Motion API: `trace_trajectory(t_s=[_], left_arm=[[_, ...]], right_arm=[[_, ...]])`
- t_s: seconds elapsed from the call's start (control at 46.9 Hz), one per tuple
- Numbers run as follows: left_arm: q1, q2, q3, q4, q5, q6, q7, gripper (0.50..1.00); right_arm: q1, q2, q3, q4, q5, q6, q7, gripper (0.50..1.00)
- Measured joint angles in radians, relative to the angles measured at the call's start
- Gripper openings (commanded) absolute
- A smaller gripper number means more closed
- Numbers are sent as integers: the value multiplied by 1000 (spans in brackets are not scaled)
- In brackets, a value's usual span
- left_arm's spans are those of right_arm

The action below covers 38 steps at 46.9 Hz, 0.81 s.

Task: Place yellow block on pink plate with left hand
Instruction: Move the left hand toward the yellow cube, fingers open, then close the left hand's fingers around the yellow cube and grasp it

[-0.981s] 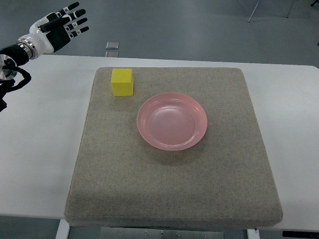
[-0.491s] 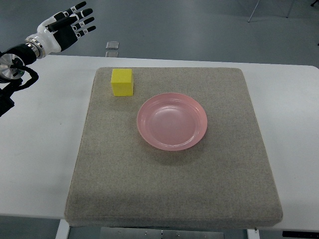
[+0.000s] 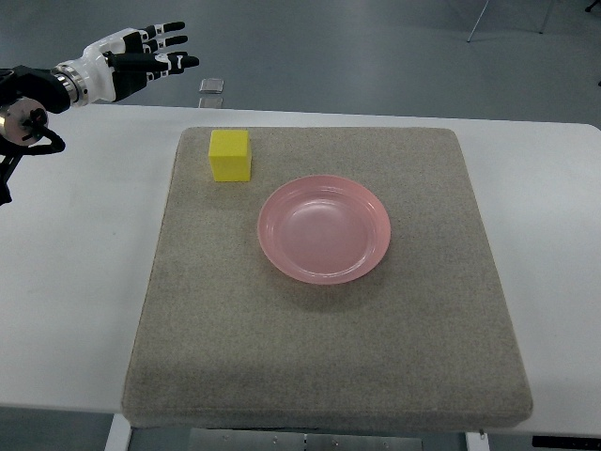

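A yellow block (image 3: 230,155) sits on the grey felt mat (image 3: 319,329) near its far left corner. To its right and a little nearer lies the empty pink plate (image 3: 325,228), apart from the block. My left hand (image 3: 141,62) hovers beyond the table's far left edge, up and to the left of the block, open with its fingers (image 3: 169,60) stretched out flat toward the right and holding nothing. The right arm does not show.
The mat lies on a white table (image 3: 75,272). A small clear square object (image 3: 211,85) lies on the floor beyond the far table edge. Chair legs (image 3: 479,19) stand at the top right.
My left hand has moved right toward the block and rotated so the fingers point more horizontally. Block and plate have not moved.
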Motion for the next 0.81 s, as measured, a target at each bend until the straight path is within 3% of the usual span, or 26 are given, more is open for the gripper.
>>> trace_trajectory(t_s=[0.299, 0.512, 0.811], left_arm=[[-7, 12, 2, -131, 594, 0, -116, 994], [-14, 17, 54, -224, 816, 2, -120, 992], [-17, -1, 63, -218, 950, 16, -118, 990]], right_arm=[[0, 0, 0, 0, -1, 0, 0, 924], [0, 0, 0, 0, 0, 0, 0, 924], [0, 0, 0, 0, 0, 0, 0, 924]])
